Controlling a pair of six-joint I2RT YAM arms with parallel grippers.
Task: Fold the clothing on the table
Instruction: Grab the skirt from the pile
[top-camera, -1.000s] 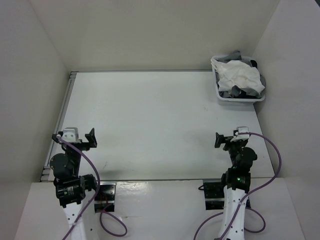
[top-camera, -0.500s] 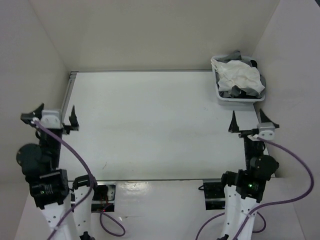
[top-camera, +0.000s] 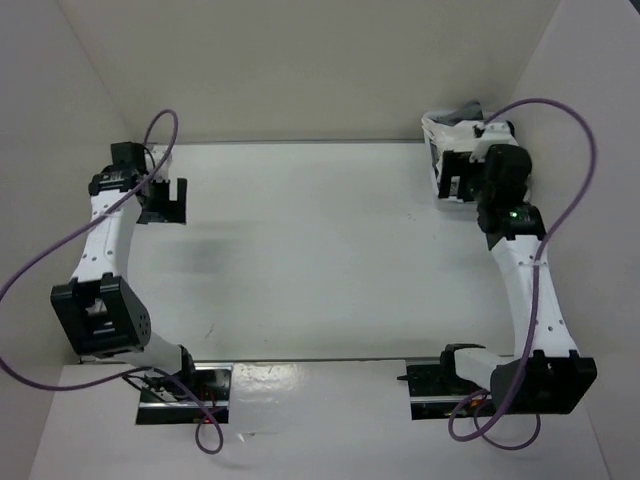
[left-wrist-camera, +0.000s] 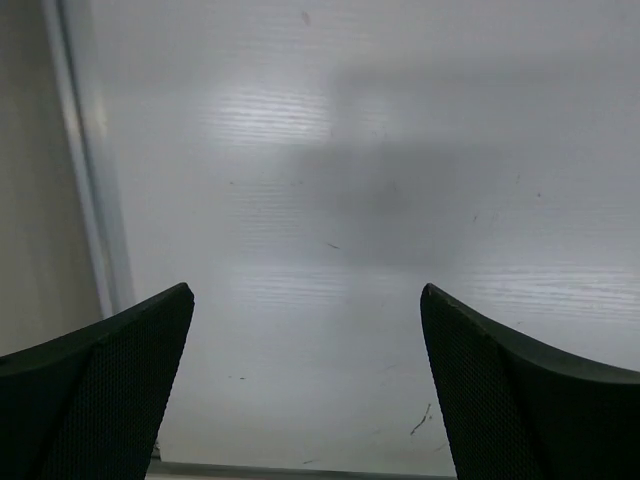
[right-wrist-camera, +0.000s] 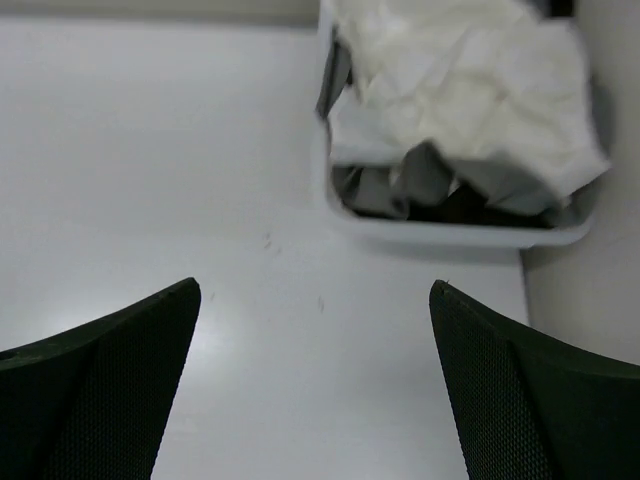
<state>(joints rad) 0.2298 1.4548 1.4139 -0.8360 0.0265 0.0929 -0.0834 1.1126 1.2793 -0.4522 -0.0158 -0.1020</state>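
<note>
We record: left gripper, fingers spread wide, holding nothing, the table beneath and ahead of them. Right gripper, fingers equally wide apart, empty. White skirt, crumpled in a grey bin ahead of the right fingers, toward their right side, lying over grey garments.

Two arms, one bin, one skirt

Left arm and right arm stretched forward, fingers wide apart
</note>
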